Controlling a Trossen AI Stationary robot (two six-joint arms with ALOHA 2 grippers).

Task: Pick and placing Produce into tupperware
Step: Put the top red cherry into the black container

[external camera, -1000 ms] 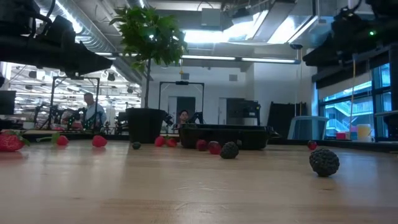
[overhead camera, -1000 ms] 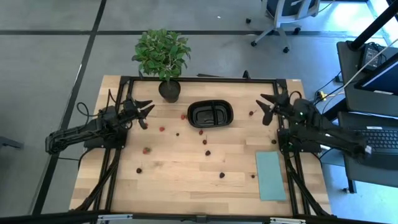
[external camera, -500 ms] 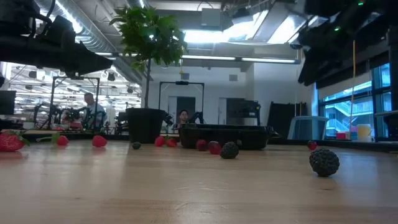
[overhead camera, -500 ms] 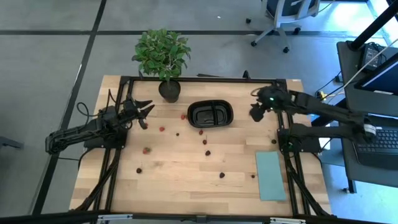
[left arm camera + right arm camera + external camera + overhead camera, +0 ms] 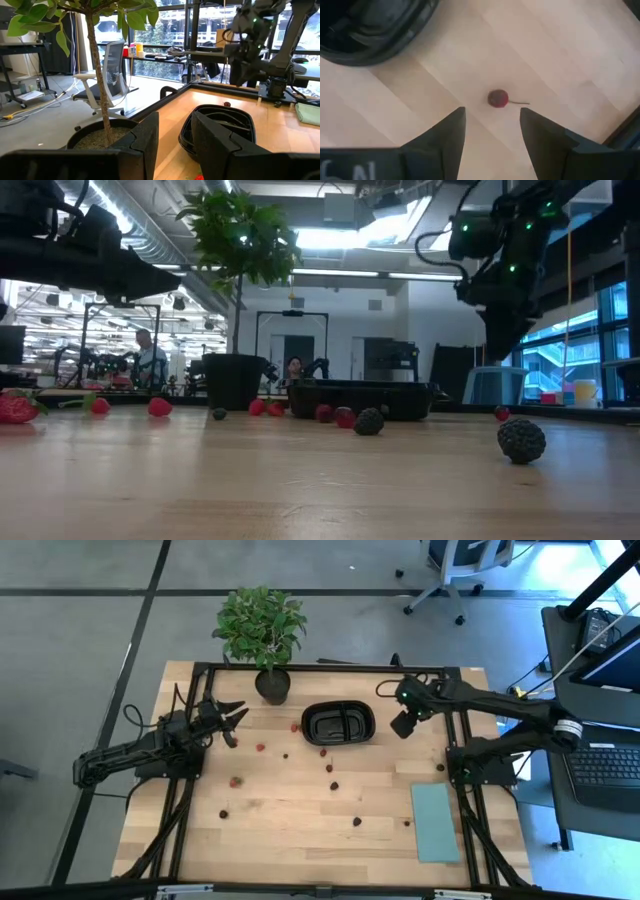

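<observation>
The black tupperware [image 5: 338, 724] sits on the far middle of the table. Small red and dark produce pieces lie scattered on the wood in front of it, such as one [image 5: 330, 769] near the middle. My right gripper [image 5: 401, 726] hangs just right of the tupperware, pointing down, open. In the right wrist view a small red berry with a stem [image 5: 498, 98] lies on the wood just ahead of my right gripper [image 5: 492, 125], beside the tupperware's rim [image 5: 370, 35]. My left gripper [image 5: 232, 725] waits open and level at the left, holding nothing.
A potted plant [image 5: 262, 635] stands at the far edge, left of the tupperware. A pale teal rectangle [image 5: 435, 822] lies flat at the near right. A black frame rail [image 5: 320, 668] runs along the far edge. People show in the room beyond.
My right gripper has come down just right of the tupperware and tipped from level to pointing steeply down, ending above the red berry beside the tupperware. Its fingers stay apart.
</observation>
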